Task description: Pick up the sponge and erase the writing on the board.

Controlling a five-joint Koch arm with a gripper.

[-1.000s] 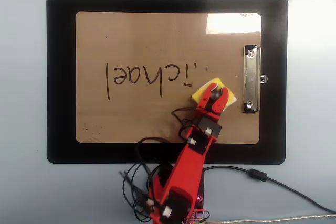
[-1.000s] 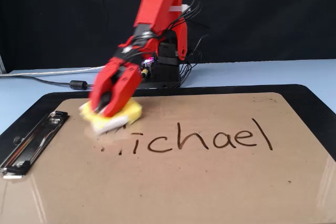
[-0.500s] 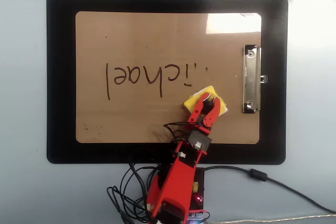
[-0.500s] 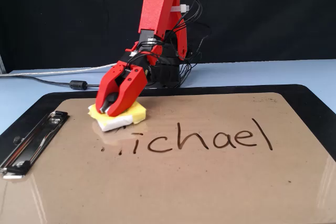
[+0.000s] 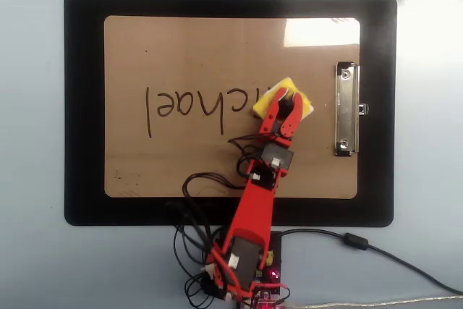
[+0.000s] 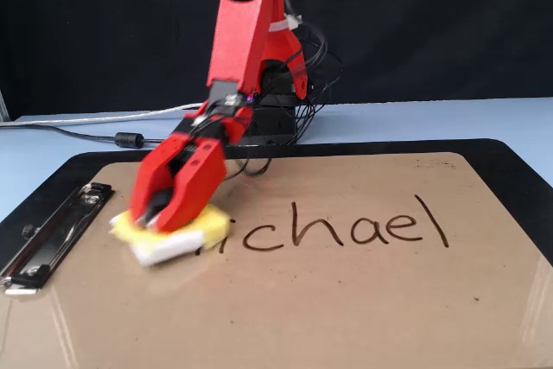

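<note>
My red gripper (image 5: 285, 98) (image 6: 155, 212) is shut on the yellow sponge (image 5: 275, 92) (image 6: 175, 235) and presses it flat on the tan board (image 5: 188, 48) (image 6: 346, 300). The sponge sits at the end of the writing (image 5: 195, 104) (image 6: 354, 227) nearest the silver clip (image 5: 346, 110) (image 6: 47, 231), covering the spot where the first letters stood. The letters "chael" still show clearly in both views. The sponge and gripper look motion-blurred in the fixed view.
The board lies on a black mat (image 5: 83, 106) (image 6: 518, 170) on a pale blue table. My arm's base (image 5: 239, 273) (image 6: 276, 118) with loose wires stands at the mat's edge, and a grey cable (image 5: 362, 245) (image 6: 95, 131) runs from it.
The gripper pulled the sponge back toward the base, then pushed it out over the start of the word. A small mark and part of the "i" still show.
</note>
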